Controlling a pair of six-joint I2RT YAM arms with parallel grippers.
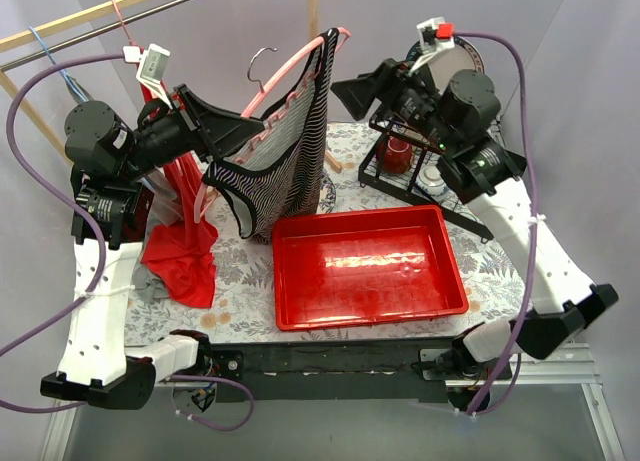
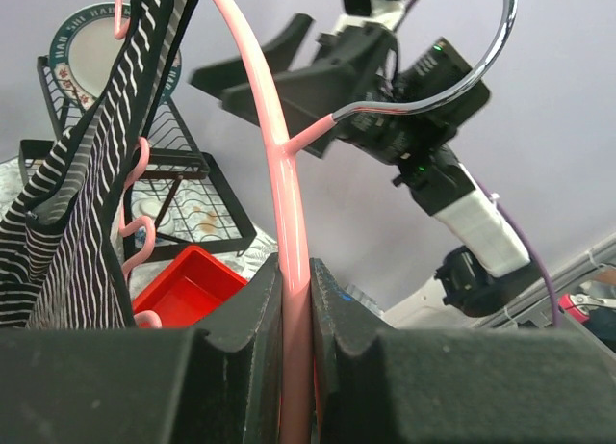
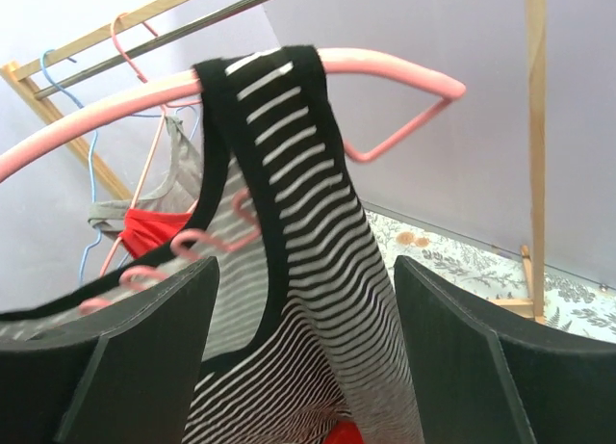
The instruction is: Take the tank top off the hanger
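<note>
Your left hand [image 2: 295, 280] is pressed together on the pink bar of the hanger [image 1: 290, 73], pinching it right between the pads, and the wrist view shows that bar running straight up out of the grip. The hanger sits tilted in the air, its chrome hook [image 1: 262, 57] free of the rail [image 1: 100, 26], low end at your left hand and high end up towards the right. The tank top [image 1: 290, 161], black and white stripes, is on the hanger: one strap is looped over the high end, and the body sags down and left, its lowest fold hanging over the table [image 1: 240, 271] just beside the far left corner of the red tray [image 1: 283, 281]. Your right hand [image 3: 303, 271] is spread wide, pointing at that high strap; in its wrist view the striped cloth hangs in the gap between the two fingers, and you cannot tell whether either finger touches it. Behind your left arm a red cloth [image 1: 185, 251] drapes down onto the table. A black wire rack [image 1: 400, 176] stands behind the tray on the right.
</note>
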